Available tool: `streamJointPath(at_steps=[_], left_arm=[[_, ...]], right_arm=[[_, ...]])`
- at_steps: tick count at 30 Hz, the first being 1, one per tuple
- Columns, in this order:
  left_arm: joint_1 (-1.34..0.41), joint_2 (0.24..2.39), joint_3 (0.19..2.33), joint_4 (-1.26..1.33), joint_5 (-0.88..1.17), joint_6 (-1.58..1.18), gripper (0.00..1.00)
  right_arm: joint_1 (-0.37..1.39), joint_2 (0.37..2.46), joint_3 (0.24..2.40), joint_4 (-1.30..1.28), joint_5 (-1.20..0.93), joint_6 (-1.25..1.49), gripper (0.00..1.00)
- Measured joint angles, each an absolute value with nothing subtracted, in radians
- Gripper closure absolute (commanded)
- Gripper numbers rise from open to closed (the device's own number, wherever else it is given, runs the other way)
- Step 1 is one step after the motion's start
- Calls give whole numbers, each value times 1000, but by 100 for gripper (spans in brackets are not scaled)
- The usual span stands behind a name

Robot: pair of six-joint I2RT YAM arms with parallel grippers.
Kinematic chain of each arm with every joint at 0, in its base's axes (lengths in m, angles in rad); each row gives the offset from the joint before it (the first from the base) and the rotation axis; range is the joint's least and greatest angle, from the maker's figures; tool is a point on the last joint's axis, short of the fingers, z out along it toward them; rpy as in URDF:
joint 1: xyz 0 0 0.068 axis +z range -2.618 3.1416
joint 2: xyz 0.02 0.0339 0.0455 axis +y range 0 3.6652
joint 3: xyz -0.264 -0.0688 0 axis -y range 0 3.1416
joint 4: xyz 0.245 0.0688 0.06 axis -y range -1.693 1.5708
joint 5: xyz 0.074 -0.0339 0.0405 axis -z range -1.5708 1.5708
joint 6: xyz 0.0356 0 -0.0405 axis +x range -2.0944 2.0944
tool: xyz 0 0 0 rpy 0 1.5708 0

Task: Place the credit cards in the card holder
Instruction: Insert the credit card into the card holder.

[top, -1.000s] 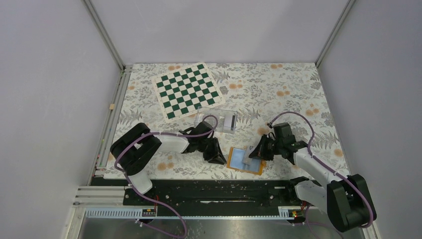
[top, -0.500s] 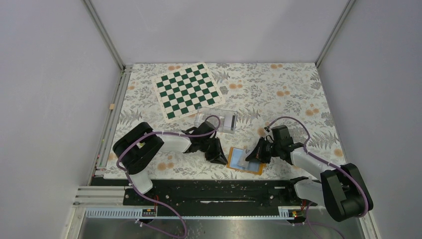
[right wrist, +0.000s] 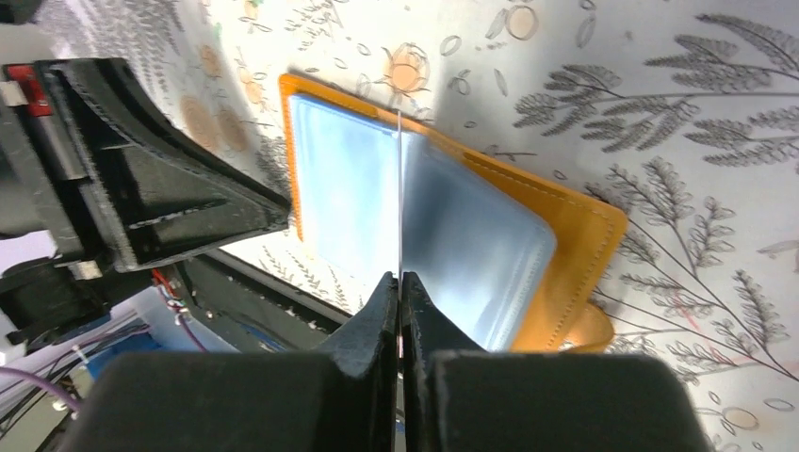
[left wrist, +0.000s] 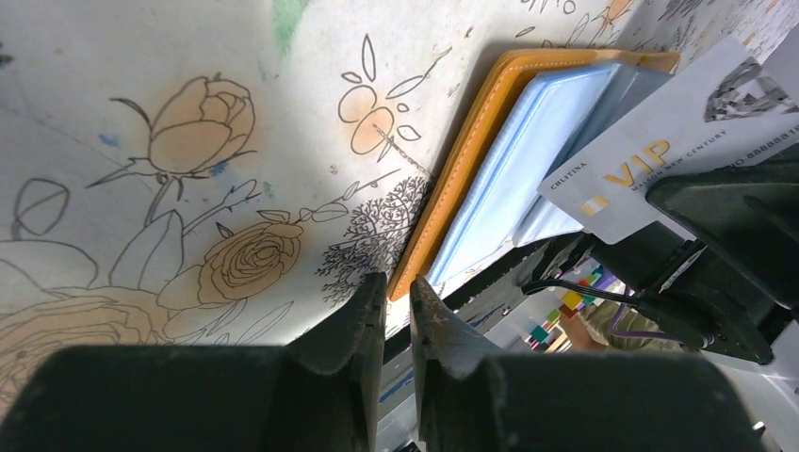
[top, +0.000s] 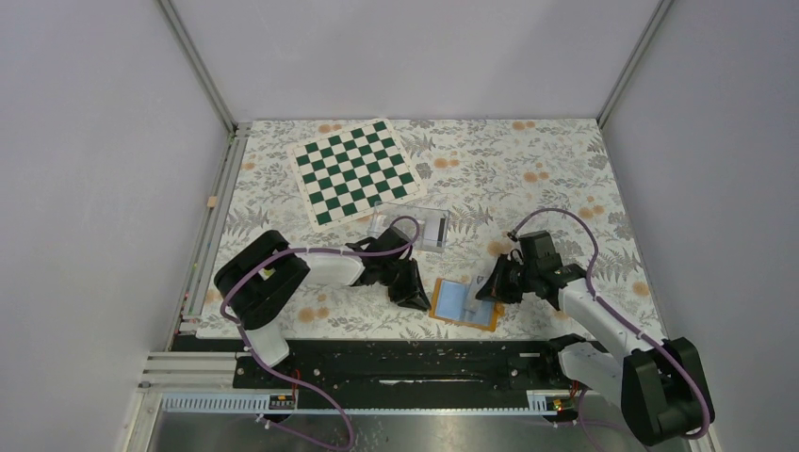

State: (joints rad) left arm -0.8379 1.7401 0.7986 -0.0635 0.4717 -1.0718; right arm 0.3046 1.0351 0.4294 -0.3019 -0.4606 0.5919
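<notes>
1. The open card holder (top: 456, 301) lies flat on the table (top: 565, 188), between your grippers.
2. The VIP credit card (left wrist: 660, 141) looks thin, stiff and slick. Your right gripper (right wrist: 399, 282) is clamped on its edge.
3. The left gripper (left wrist: 398, 287) has its jaws nearly together at the holder's orange corner; you cannot tell whether they pinch it.
4. The left wrist view shows the card's face; the right wrist view shows only its edge.

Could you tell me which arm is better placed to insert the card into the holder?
Right: right gripper pinches the card edge-on over the card holder; the left gripper carries none.
</notes>
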Motion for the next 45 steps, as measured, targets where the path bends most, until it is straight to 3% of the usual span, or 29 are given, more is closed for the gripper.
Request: streamJointPath(at_steps=[29,45], left_arm=[[-838,1758,824,-96,479,-1047,89],[-838,1758,824,-97,479,-1047,90]], right_arm=[[301,1202,379,-138,-601,696,100],[301,1126,355,-223,-584,798,100]])
